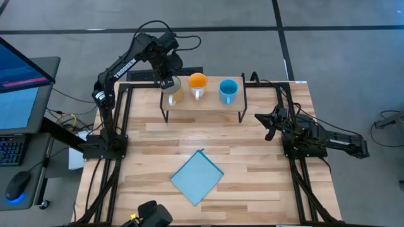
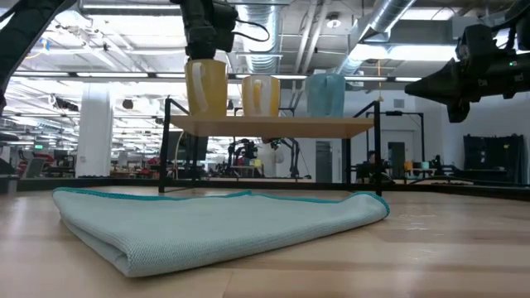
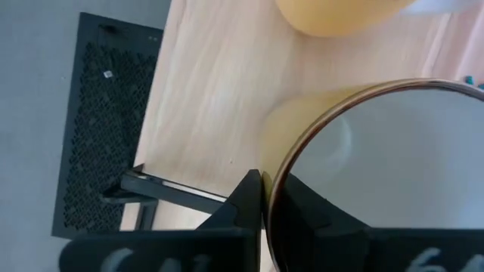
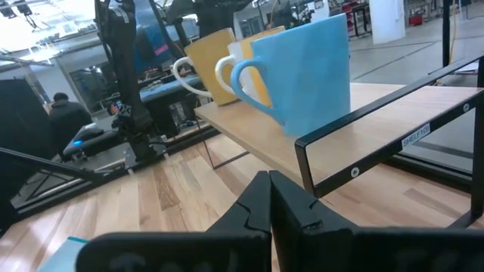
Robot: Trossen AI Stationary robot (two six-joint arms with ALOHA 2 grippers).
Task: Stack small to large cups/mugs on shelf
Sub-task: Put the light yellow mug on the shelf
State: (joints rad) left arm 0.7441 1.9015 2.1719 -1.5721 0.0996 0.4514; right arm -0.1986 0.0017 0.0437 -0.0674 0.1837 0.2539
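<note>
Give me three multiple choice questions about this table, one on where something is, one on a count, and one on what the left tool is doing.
1. Where does the blue cloth lie?
A. on the shelf
B. on the tabletop in front of the shelf
C. in the right tool

2. How many mugs stand on the shelf?
A. one
B. two
C. three

3. What is the left tool doing?
A. gripping the cream mug at its rim
B. resting on the cloth
C. holding the blue mug

Answers: 1 B, the high view shows it flat on the tabletop; 2 C, cream, orange mug and blue mug line up; 3 A, a finger straddles the rim.
</note>
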